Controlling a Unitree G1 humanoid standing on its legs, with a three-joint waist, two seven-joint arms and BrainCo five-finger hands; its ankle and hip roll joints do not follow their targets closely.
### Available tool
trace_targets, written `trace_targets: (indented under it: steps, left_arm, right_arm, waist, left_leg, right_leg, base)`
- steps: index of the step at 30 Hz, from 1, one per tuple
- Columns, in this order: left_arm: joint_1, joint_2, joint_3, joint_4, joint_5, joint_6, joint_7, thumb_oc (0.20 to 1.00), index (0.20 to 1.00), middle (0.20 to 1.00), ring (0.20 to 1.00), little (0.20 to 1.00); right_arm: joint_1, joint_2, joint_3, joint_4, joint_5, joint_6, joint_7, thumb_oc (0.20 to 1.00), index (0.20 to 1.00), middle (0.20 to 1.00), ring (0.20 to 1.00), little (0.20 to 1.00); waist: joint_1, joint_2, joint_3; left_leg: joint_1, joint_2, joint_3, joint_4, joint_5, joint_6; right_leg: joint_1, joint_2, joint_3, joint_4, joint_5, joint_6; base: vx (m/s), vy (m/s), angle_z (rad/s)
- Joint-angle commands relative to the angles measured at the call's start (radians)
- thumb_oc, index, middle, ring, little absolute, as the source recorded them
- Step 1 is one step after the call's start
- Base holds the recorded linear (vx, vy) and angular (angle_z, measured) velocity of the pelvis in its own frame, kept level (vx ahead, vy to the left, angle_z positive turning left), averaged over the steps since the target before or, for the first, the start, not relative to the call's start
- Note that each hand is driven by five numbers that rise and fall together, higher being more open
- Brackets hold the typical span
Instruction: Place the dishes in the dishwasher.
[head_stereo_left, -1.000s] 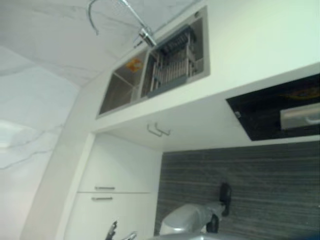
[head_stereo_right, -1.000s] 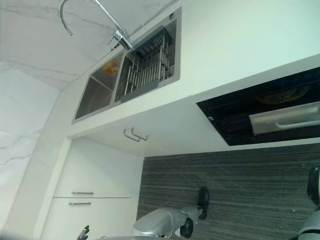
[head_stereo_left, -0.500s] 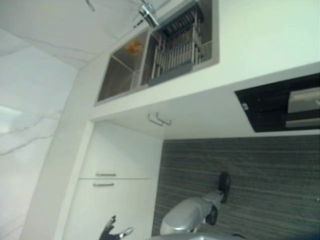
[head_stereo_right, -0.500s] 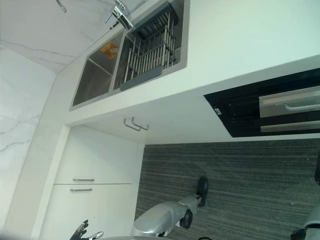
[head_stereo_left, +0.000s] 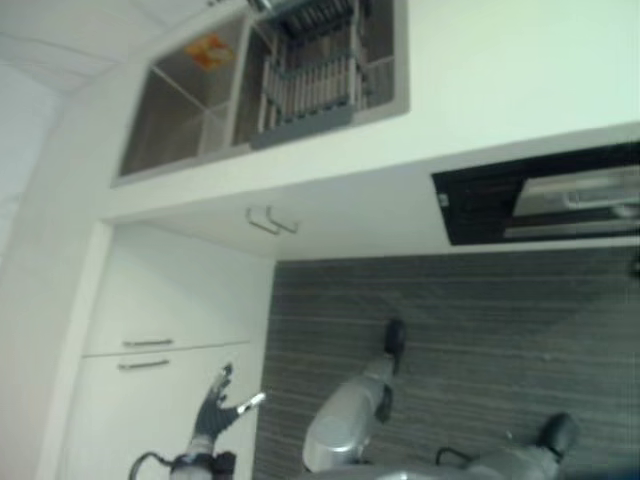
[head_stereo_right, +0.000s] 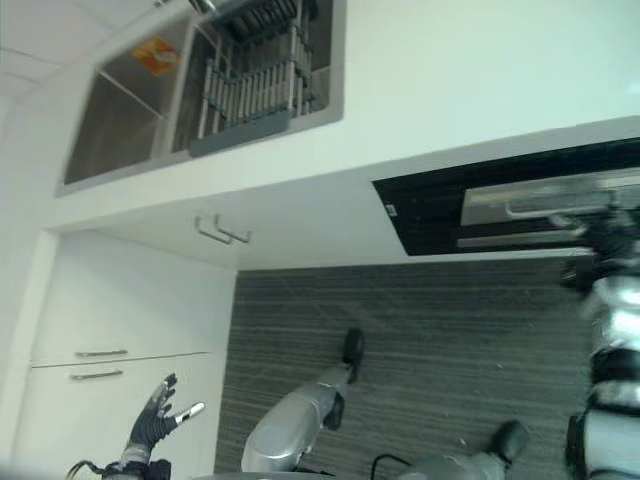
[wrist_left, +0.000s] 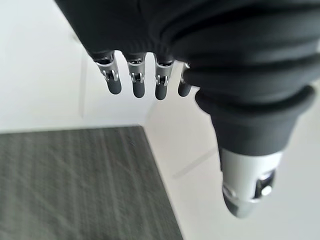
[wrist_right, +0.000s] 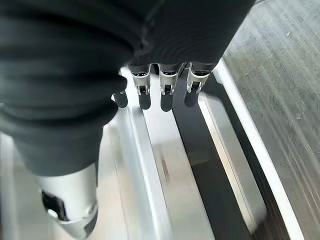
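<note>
The dishwasher's black front (head_stereo_left: 478, 206) sits under the white counter, with a silver bar handle (head_stereo_right: 530, 203) across it. My right hand (head_stereo_right: 606, 238) is right by that handle. In the right wrist view its straight fingers (wrist_right: 166, 92) hang open just over the silver handle (wrist_right: 150, 190) and hold nothing. My left hand (head_stereo_right: 153, 420) is held before the white drawers, fingers spread and empty; its fingers (wrist_left: 135, 82) point toward the cabinet. A grey slatted dish rack (head_stereo_left: 310, 85) rests in the sink (head_stereo_left: 185, 115); I cannot make out dishes in it.
White drawers with bar handles (head_stereo_left: 148, 343) stand beside the left hand. Two cabinet door handles stick out under the white counter (head_stereo_left: 520, 70). Grey striped flooring (head_stereo_left: 480, 330) spreads in front of the cabinets.
The whole picture has shifted, so the camera has moved. My left hand has moved lower before the drawers. My right arm has come in by the dishwasher handle.
</note>
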Motion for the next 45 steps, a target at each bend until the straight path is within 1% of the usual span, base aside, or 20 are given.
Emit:
trace_targets:
  steps: [1,6,8,11,12,15,18,19,20,21,22,23,25,26,30,32,34,37,42,45]
  left_arm:
    - [-0.023,0.074,0.054,0.03,-0.108,-0.034,0.055,1.0,1.0,1.0,1.0,1.0]
    - [-0.086,0.102,0.083,-0.01,-0.145,-0.035,0.072,1.0,1.0,1.0,1.0,1.0]
    - [-0.103,0.103,0.092,-0.02,-0.126,-0.055,0.061,1.0,1.0,1.0,1.0,1.0]
    - [-0.119,0.098,0.085,-0.019,-0.12,-0.052,0.028,1.0,1.0,1.0,1.0,1.0]
    - [-0.132,0.087,0.087,-0.011,-0.16,-0.017,-0.05,1.0,1.0,1.0,1.0,1.0]
    - [-0.144,0.074,0.079,0.013,-0.157,0.029,-0.12,1.0,1.0,1.0,1.0,1.0]
    - [-0.173,0.064,0.045,0.097,-0.177,0.105,-0.244,1.0,1.0,1.0,1.0,1.0]
    - [-0.187,0.06,0.034,0.128,-0.194,0.124,-0.27,1.0,1.0,1.0,1.0,1.0]
    - [-0.207,0.06,0.013,0.162,-0.154,0.126,-0.249,1.0,1.0,1.0,1.0,1.0]
    - [-0.218,0.063,0.002,0.176,-0.139,0.13,-0.248,1.0,1.0,1.0,1.0,1.0]
    - [-0.25,0.065,-0.019,0.21,-0.135,0.147,-0.274,1.0,1.0,1.0,1.0,1.0]
    - [-0.277,0.054,-0.02,0.244,-0.16,0.162,-0.302,1.0,1.0,1.0,1.0,1.0]
    - [-0.297,0.04,-0.013,0.281,-0.185,0.182,-0.322,1.0,1.0,1.0,1.0,1.0]
    - [-0.301,0.015,-0.013,0.33,-0.162,0.183,-0.338,1.0,1.0,1.0,1.0,1.0]
    - [-0.294,-0.017,-0.013,0.373,-0.167,0.186,-0.408,1.0,1.0,1.0,1.0,1.0]
    - [-0.299,-0.035,-0.018,0.396,-0.193,0.198,-0.444,1.0,1.0,1.0,1.0,1.0]
    - [-0.312,-0.063,-0.021,0.427,-0.227,0.202,-0.455,1.0,1.0,1.0,1.0,1.0]
    - [-0.327,-0.084,-0.017,0.452,-0.232,0.2,-0.461,1.0,1.0,1.0,1.0,1.0]
    - [-0.366,-0.09,-0.006,0.46,-0.276,0.187,-0.45,1.0,1.0,1.0,1.0,1.0]
    - [-0.366,-0.087,-0.001,0.455,-0.303,0.184,-0.461,1.0,1.0,1.0,1.0,1.0]
  right_arm:
    - [-0.132,-0.044,0.055,-0.038,-0.043,-0.083,-0.107,1.0,1.0,1.0,1.0,1.0]
    - [-0.013,0.076,0.077,-0.146,-0.109,-0.156,-0.169,1.0,1.0,1.0,1.0,1.0]
    - [0.025,0.111,0.081,-0.132,-0.12,-0.178,-0.153,1.0,1.0,1.0,1.0,1.0]
    - [0.082,0.137,0.108,-0.101,-0.153,-0.176,-0.116,1.0,1.0,1.0,1.0,1.0]
    - [0.146,0.173,0.123,-0.07,-0.168,-0.164,-0.049,1.0,1.0,1.0,1.0,1.0]
    - [0.216,0.21,0.15,-0.024,-0.156,-0.18,0.006,1.0,1.0,1.0,1.0,1.0]
    - [0.272,0.253,0.171,0.069,-0.153,-0.223,0.049,1.0,1.0,1.0,1.0,1.0]
    - [0.273,0.26,0.183,0.089,-0.157,-0.225,0.058,1.0,1.0,1.0,1.0,1.0]
    - [0.279,0.266,0.197,0.102,-0.158,-0.215,0.07,1.0,1.0,1.0,1.0,1.0]
    - [0.284,0.268,0.204,0.106,-0.152,-0.213,0.068,1.0,1.0,1.0,1.0,1.0]
    - [0.302,0.273,0.223,0.117,-0.132,-0.213,0.054,1.0,1.0,1.0,1.0,1.0]
    - [0.312,0.272,0.238,0.146,-0.15,-0.218,0.067,1.0,1.0,1.0,1.0,1.0]
    - [0.316,0.277,0.258,0.216,-0.183,-0.246,0.085,1.0,1.0,1.0,1.0,1.0]
    - [0.302,0.278,0.268,0.299,-0.193,-0.248,0.12,1.0,1.0,1.0,1.0,1.0]
    - [0.301,0.273,0.277,0.339,-0.225,-0.208,0.134,1.0,1.0,1.0,1.0,1.0]
    - [0.306,0.262,0.275,0.348,-0.249,-0.181,0.135,1.0,1.0,1.0,1.0,1.0]
    - [0.304,0.263,0.269,0.38,-0.234,-0.168,0.136,1.0,1.0,1.0,1.0,1.0]
    - [0.305,0.28,0.271,0.424,-0.227,-0.199,0.136,1.0,1.0,1.0,1.0,1.0]
    - [0.288,0.334,0.298,0.434,-0.212,-0.215,0.14,1.0,1.0,1.0,1.0,1.0]
    - [0.291,0.348,0.303,0.435,-0.202,-0.217,0.134,1.0,1.0,1.0,1.0,1.0]
  waist:
    - [0.063,-0.002,-0.001]
    - [0.035,-0.075,-0.007]
    - [0.034,-0.123,-0.025]
    - [0.029,-0.169,-0.066]
    - [0.022,-0.206,-0.099]
    - [0.013,-0.24,-0.135]
    - [-0.014,-0.267,-0.162]
    - [-0.038,-0.266,-0.162]
    - [-0.07,-0.264,-0.162]
    - [-0.083,-0.264,-0.165]
    - [-0.121,-0.267,-0.17]
    - [-0.15,-0.269,-0.171]
    - [-0.161,-0.27,-0.172]
    - [-0.165,-0.259,-0.179]
    - [-0.163,-0.248,-0.187]
    - [-0.17,-0.247,-0.189]
    - [-0.189,-0.253,-0.198]
    - [-0.212,-0.23,-0.229]
    - [-0.222,-0.236,-0.264]
    - [-0.226,-0.242,-0.268]
  left_leg:
    - [0.019,0.015,0.015,-0.001,-0.07,-0.031]
    - [0.028,0.045,0.035,-0.001,-0.085,-0.03]
    - [0.046,0.061,0.04,0.0,-0.095,-0.03]
    - [0.086,0.079,0.059,-0.001,-0.107,-0.029]
    - [0.123,0.079,0.068,-0.001,-0.121,-0.018]
    - [0.163,0.073,0.064,-0.001,-0.136,0.001]
    - [0.218,0.057,0.046,0.0,-0.15,0.035]
    - [0.238,0.054,0.044,-0.001,-0.155,0.047]
    - [0.259,0.048,0.028,-0.001,-0.164,0.062]
    - [0.26,0.044,0.019,-0.001,-0.161,0.068]
    - [0.275,0.027,-0.008,-0.001,-0.167,0.08]
    - [0.294,0.015,-0.02,-0.001,-0.176,0.081]
    - [0.301,0.006,-0.025,-0.001,-0.171,0.077]
    - [0.313,0.015,-0.022,-0.001,-0.161,0.054]
    - [0.311,0.057,0.032,0.016,-0.142,0.007]
    - [0.29,0.081,0.116,0.074,-0.144,-0.013]
    - [0.289,0.097,0.195,0.152,-0.19,-0.011]
    - [0.378,0.093,0.25,0.019,-0.17,-0.005]
    - [0.408,0.058,0.198,-0.001,-0.212,0.014]
    - [0.424,0.05,0.204,-0.001,-0.225,0.025]
  right_leg:
    - [-0.043,-0.076,0.088,0.05,0.07,-0.017]
    - [-0.023,-0.047,0.097,0.026,0.08,-0.017]
    - [0.0,-0.031,0.091,0.015,0.088,-0.017]
    - [0.039,-0.014,0.077,0.006,0.097,-0.017]
    - [0.065,-0.007,0.07,0.025,0.108,-0.017]
    - [0.077,0.004,0.078,0.097,0.13,-0.017]
    - [0.088,0.03,0.142,0.223,0.137,-0.017]
    - [0.072,0.076,0.189,0.248,0.102,-0.02]
    - [0.06,0.159,0.243,0.24,0.026,-0.041]
    - [0.05,0.195,0.266,0.229,0.006,-0.049]
    - [0.027,0.284,0.328,0.208,-0.037,-0.08]
    - [0.01,0.335,0.352,0.168,-0.049,-0.111]
    - [0.016,0.344,0.361,0.159,-0.046,-0.126]
    - [0.058,0.376,0.375,0.105,-0.068,-0.157]
    - [0.126,0.37,0.342,0.017,-0.06,-0.171]
    - [0.154,0.348,0.278,-0.019,-0.048,-0.171]
    - [0.16,0.317,0.222,-0.029,-0.044,-0.171]
    - [0.141,0.309,0.176,-0.029,-0.03,-0.146]
    - [0.143,0.301,0.211,-0.029,-0.01,-0.129]
    - [0.154,0.296,0.213,-0.029,-0.011,-0.125]
  base:
    - [-0.08,-0.052,-0.17]
    - [-0.07,-0.048,-0.05]
    - [-0.05,-0.03,-0.03]
    - [0.01,0.09,-0.07]
    - [0.09,0.134,-0.27]
    - [0.09,0.067,-0.2]
    - [0.09,0.041,0.08]
    - [0.1,0.021,0.0]
    - [0.08,-0.009,-0.06]
    - [0.13,-0.118,0.06]
    - [0.11,-0.185,0.22]
    - [0.11,-0.224,0.56]
    - [0.05,-0.304,1.38]
    - [0.06,-0.361,1.45]
    - [0.0,-0.192,0.59]
    - [-0.08,-0.034,0.76]
    - [-0.11,0.061,0.81]
    - [-0.06,0.162,0.45]
    - [0.03,0.133,0.16]
    - [0.06,0.101,0.04]
